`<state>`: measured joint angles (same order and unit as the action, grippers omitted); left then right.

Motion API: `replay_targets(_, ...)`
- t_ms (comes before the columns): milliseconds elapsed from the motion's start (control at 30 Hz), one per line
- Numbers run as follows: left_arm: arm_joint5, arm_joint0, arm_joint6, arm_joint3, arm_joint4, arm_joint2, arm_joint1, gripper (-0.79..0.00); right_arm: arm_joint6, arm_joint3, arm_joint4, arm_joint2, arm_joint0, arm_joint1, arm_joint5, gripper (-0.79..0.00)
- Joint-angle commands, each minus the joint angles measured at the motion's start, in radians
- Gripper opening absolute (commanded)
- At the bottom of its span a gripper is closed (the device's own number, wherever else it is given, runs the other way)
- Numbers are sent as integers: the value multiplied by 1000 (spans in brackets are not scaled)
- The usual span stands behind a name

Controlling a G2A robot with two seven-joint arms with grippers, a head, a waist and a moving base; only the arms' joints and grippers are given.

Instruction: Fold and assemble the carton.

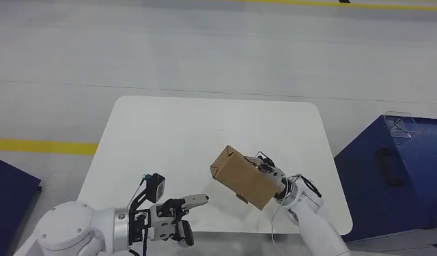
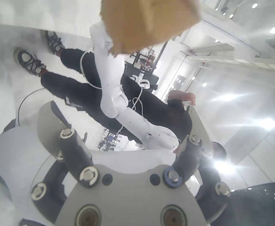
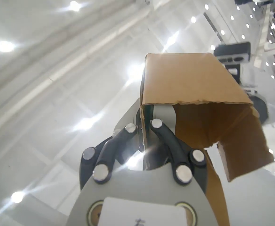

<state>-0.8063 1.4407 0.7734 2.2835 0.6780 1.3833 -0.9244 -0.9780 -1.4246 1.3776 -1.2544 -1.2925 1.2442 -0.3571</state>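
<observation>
Carton point(image 1: 242, 177) is brown and long, like a little box. It is up in the air over the near right part of the white table point(image 1: 171, 133). It is tilted, and one end points out toward the middle of the table. The right gripper point(image 1: 272, 177) holds it at the other end.

In the right wrist view, the right gripper point(image 3: 144, 121) is squeezed tight on one thin wall of the carton point(image 3: 191, 81). One finger is outside the wall and one is inside. That end of the carton is open, and you can see the dark inside. A flap point(image 3: 243, 151) bends off from the open end.

The left gripper point(image 1: 191, 218) is by the near left edge of the table. It points across at the carton but does not touch it. In the left wrist view, its fingers point(image 2: 56, 119) are spread wide and hold nothing. The carton point(image 2: 146, 12) is farther off past them. The end that faces this way looks folded shut, but it is blurry.

A big blue box point(image 1: 389, 174) stands on the floor just beside the table's right side. A yellow line point(image 1: 41, 147) runs along the grey floor on the left.
</observation>
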Motion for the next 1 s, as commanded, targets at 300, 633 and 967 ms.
replay_targets(300,4,0,-2,0,1,4,0,0,1255,-510,392,-149,-253,-13,-144,-785)
replay_targets(633,4,0,-2,0,1,4,0,0,2097,-729,920,-186,-189,-2,373,-785)
replay_targets(967,4,0,-2,0,1,4,0,0,2163,-502,818,-14,-25,16,541,-785)
